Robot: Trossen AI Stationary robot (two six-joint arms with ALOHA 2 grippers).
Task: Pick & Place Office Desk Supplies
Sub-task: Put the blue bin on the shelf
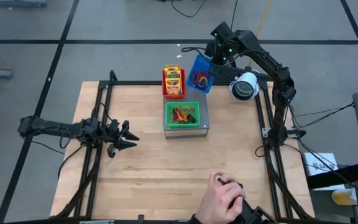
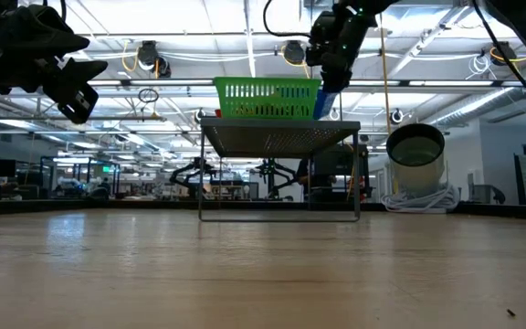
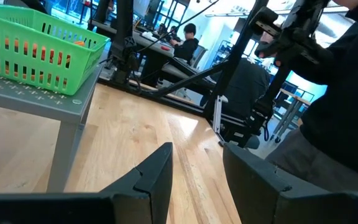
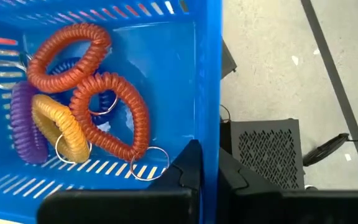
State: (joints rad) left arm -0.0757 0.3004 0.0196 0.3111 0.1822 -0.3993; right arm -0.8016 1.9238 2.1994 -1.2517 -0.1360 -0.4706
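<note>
We see the right arm reaching from the right side of the high view up to the upper middle, its right gripper (image 1: pixel 211 61) clamped on the rim of the blue tray (image 1: pixel 197 70), which hangs tilted off the far corner of the grey box (image 1: pixel 205 114); in the right wrist view the two dark fingers (image 4: pixel 190 169) pinch the tray's blue wall between them, closed tight on it. Inside that tray lie coiled loops (image 4: pixel 107 112): two orange-red ones, a yellow one and a purple one, some with thin metal rings attached, bunched against the tray floor. The left arm stretches level across the left of the high view, and the left gripper (image 1: pixel 127 138) hovers over bare tabletop (image 1: pixel 154 180) well left of the box, its fingers about half open with nothing between them, as the left wrist view also shows. In the high view, the red tray (image 1: pixel 173 83) sits at the upper centre holding yellow-and-green crayon packets (image 1: pixel 173 76), just left of the blue tray. The green tray (image 1: pixel 184 114) rests on the box just below it, with orange and dark pieces inside that we cannot tell apart. A person's hand (image 1: pixel 221 200) grips a black handle above the tabletop at the lower centre-right of the high view.
</note>
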